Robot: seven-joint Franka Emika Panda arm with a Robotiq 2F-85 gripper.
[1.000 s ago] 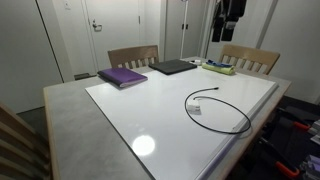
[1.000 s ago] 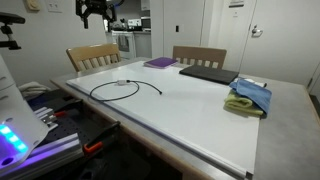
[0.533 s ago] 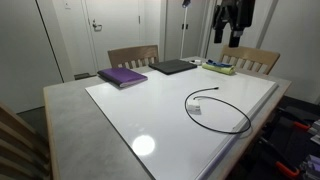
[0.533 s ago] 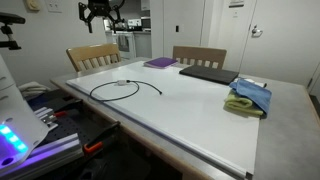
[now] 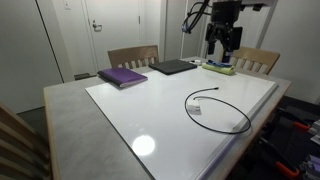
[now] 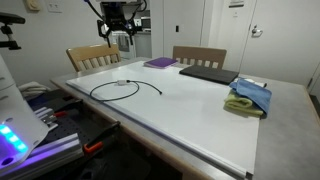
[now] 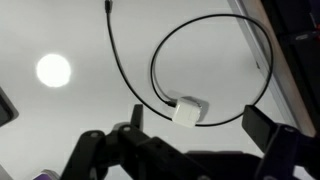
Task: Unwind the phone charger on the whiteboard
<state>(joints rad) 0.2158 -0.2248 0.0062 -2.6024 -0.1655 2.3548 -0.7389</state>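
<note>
Wrist view looks straight down on the phone charger (image 7: 187, 112); black cable lies in one loose loop flat on the whiteboard (image 7: 60, 120), pale plug block at the loop's crossing, free end trailing toward the top of frame; gripper (image 7: 180, 150) fingers spread wide apart, nothing between them. In an exterior view the gripper (image 5: 222, 42) hangs high, well apart from the coil; judged: coming lower while the whole loop shows before choosing an end to pull; unwinding not yet begun.

Purple book (image 5: 122, 76), closed dark laptop (image 5: 173, 67), blue and green cloths (image 6: 248, 97), wooden chair (image 5: 133, 55), grey tabletop (image 5: 70, 125)
</note>
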